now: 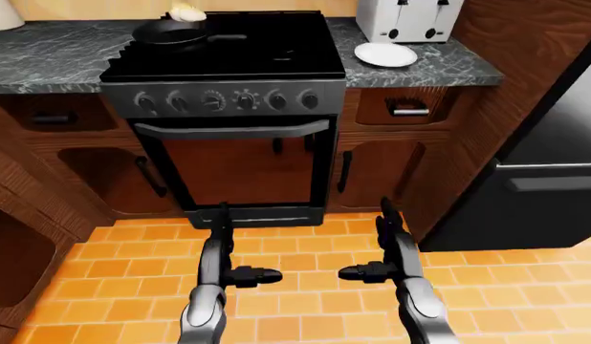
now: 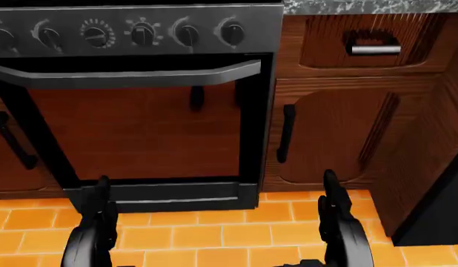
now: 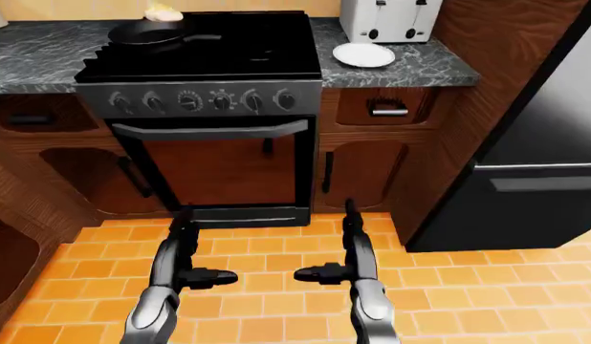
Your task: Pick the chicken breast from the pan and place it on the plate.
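Hanging low over the floor tiles, the left hand (image 1: 240, 274) and right hand (image 1: 370, 271) hold nothing, fingers spread loosely, well short of the stove (image 1: 228, 57). Up on it, at the left-eye view's top left, sits the pan (image 1: 171, 32) with the chicken (image 1: 187, 13) in it; the plate (image 1: 385, 54) lies on the counter beside the stove. This looks like the approach step: stepping closer and raising a hand toward the pan comes next.

Eye views: high, angled down, taking in whole stove (image 1: 224, 107), counter (image 1: 47, 54) and floor (image 1: 305, 287); near-identical pair. Head view: closer and lower, sharing oven door (image 2: 132, 128), knobs, cabinets, drawer, floor tiles and both hands.
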You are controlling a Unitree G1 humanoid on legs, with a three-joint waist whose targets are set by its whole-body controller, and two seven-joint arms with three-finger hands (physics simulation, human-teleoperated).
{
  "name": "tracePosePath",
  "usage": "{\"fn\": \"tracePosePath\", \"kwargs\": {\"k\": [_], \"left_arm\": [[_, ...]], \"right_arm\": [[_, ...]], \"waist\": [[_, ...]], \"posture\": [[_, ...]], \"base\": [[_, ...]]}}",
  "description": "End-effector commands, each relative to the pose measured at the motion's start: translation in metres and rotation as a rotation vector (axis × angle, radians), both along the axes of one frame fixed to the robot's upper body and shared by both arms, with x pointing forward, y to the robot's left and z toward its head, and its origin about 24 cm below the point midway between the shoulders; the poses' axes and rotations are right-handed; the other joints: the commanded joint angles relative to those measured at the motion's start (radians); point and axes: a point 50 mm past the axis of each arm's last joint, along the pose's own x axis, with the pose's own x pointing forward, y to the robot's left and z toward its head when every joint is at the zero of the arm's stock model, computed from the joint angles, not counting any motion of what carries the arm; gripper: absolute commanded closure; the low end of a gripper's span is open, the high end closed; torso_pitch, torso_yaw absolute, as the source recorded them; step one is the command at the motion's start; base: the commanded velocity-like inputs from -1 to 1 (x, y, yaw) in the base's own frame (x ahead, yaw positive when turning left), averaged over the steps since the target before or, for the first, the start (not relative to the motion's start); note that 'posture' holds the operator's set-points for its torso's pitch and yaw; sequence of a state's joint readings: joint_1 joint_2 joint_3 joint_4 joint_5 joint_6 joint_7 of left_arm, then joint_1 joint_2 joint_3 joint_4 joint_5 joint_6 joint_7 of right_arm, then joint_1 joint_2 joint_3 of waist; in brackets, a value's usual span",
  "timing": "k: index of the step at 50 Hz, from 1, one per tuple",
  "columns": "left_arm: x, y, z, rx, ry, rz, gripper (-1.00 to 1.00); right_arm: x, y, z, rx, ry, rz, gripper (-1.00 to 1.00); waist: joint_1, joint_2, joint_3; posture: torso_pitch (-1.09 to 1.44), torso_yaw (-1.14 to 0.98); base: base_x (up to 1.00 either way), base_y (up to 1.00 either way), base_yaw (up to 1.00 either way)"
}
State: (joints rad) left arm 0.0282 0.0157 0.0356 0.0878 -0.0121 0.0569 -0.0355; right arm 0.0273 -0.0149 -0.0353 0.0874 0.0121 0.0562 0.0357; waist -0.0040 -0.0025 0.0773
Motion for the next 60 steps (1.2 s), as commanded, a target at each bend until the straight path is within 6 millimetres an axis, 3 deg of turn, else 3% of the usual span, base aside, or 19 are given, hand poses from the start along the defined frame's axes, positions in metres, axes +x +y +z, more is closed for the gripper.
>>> {"fn": "tracePosePath", "kwargs": {"k": [1, 2, 3, 4, 5, 7, 12, 25, 36, 37, 40, 43, 45, 48, 49, 50, 51, 53, 60], "left_arm": [[0.003, -0.002, 0.047, -0.032, -0.233, -0.02, -1.0], [0.003, -0.002, 0.046, -0.033, -0.232, -0.021, -1.0], [0.003, -0.002, 0.045, -0.031, -0.231, -0.019, -1.0], [0.003, -0.001, 0.046, -0.033, -0.231, -0.017, -1.0], [0.003, -0.001, 0.048, -0.034, -0.231, -0.017, -1.0], [0.004, 0.0, 0.047, -0.032, -0.229, -0.014, -1.0], [0.003, 0.0, 0.047, -0.03, -0.225, -0.011, -1.0], [0.003, 0.001, 0.044, -0.026, -0.219, -0.01, -1.0], [0.003, 0.001, 0.041, -0.027, -0.212, -0.01, -1.0], [0.003, 0.001, 0.041, -0.027, -0.212, -0.01, -1.0], [0.002, 0.001, 0.041, -0.026, -0.211, -0.012, -1.0], [0.002, 0.001, 0.04, -0.027, -0.21, -0.012, -1.0], [0.001, 0.001, 0.04, -0.027, -0.21, -0.013, -1.0], [0.001, 0.0, 0.04, -0.026, -0.209, -0.013, -1.0], [0.001, 0.0, 0.04, -0.026, -0.209, -0.013, -1.0], [0.001, 0.0, 0.039, -0.025, -0.209, -0.013, -1.0], [0.001, 0.0, 0.039, -0.024, -0.21, -0.013, -1.0], [0.001, 0.0, 0.038, -0.022, -0.209, -0.014, -1.0], [0.002, 0.0, 0.039, -0.021, -0.211, -0.011, -1.0]], "right_arm": [[0.006, 0.001, 0.043, -0.037, -0.203, -0.005, -1.0], [0.005, 0.002, 0.044, -0.032, -0.207, 0.003, -1.0], [0.004, 0.004, 0.043, -0.025, -0.199, 0.015, -1.0], [0.003, 0.004, 0.043, -0.013, -0.203, 0.019, -1.0], [0.003, 0.004, 0.042, -0.005, -0.2, 0.024, -1.0], [0.004, 0.003, 0.043, -0.004, -0.201, 0.028, -1.0], [0.002, -0.001, 0.038, -0.007, -0.196, 0.004, -1.0], [-0.001, -0.001, 0.034, -0.023, -0.195, 0.016, -1.0], [-0.002, 0.0, 0.03, -0.023, -0.18, 0.026, -1.0], [-0.002, 0.0, 0.03, -0.023, -0.179, 0.027, -1.0], [-0.002, 0.001, 0.03, -0.022, -0.179, 0.03, -1.0], [-0.002, 0.001, 0.029, -0.021, -0.179, 0.032, -1.0], [-0.002, 0.001, 0.029, -0.02, -0.18, 0.035, -1.0], [-0.002, 0.002, 0.029, -0.021, -0.179, 0.038, -1.0], [-0.002, 0.002, 0.029, -0.02, -0.178, 0.039, -1.0], [-0.002, 0.002, 0.029, -0.019, -0.177, 0.04, -1.0], [-0.002, 0.002, 0.028, -0.019, -0.177, 0.042, -1.0], [-0.001, 0.002, 0.027, -0.019, -0.174, 0.043, -1.0], [-0.001, 0.002, 0.026, -0.014, -0.171, 0.046, -1.0]], "waist": [[-0.002, -0.008, -0.001], [0.004, -0.008, -0.039], [0.009, -0.002, -0.063], [0.008, -0.003, -0.034], [0.008, -0.009, -0.021], [0.009, -0.008, -0.067], [0.009, -0.006, -0.079], [0.007, -0.004, -0.088], [0.005, -0.002, -0.081], [0.005, 0.003, -0.095], [0.0, -0.011, -0.063], [-0.004, -0.029, -0.066], [-0.005, -0.016, -0.064], [-0.011, 0.028, -0.048], [-0.011, 0.053, -0.052], [-0.009, 0.103, -0.069], [-0.001, 0.076, -0.071], [0.003, 0.061, -0.052], [-0.005, -0.01, -0.043]], "posture": [[0.0, 0.0], [0.0, 0.0], [0.0, 0.0], [0.0, 0.0], [0.0, 0.0], [0.0, 0.0], [0.0, 0.0], [0.0, 0.0], [0.0, 0.0], [0.0, 0.0], [0.0, 0.0], [0.0, 0.0], [0.0, 0.0], [0.0, 0.0], [0.0, 0.0], [0.0, 0.0], [0.0, 0.0], [0.0, 0.0], [0.0, 0.0]], "base": [[0.0, 0.0, 0.0], [0.0, 0.0, 0.0], [0.0, 0.0, 0.0], [0.0, 0.0, 0.0], [0.0, 0.0, 0.0], [0.0, 0.0, 0.0], [0.0, 0.0, 0.0], [0.0, 0.0, 0.0], [0.0, 0.0, 0.0], [0.0, 0.09, 0.0], [0.0, 0.28, 0.0], [0.0, 0.38, 0.0], [0.0, 0.39, 0.0], [0.0, 0.38, 0.0], [0.0, 0.37, 0.0], [0.0, 0.38, 0.0], [0.0, 0.38, 0.0], [0.0, 0.38, 0.0], [0.0, 0.38, 0.0]]}}
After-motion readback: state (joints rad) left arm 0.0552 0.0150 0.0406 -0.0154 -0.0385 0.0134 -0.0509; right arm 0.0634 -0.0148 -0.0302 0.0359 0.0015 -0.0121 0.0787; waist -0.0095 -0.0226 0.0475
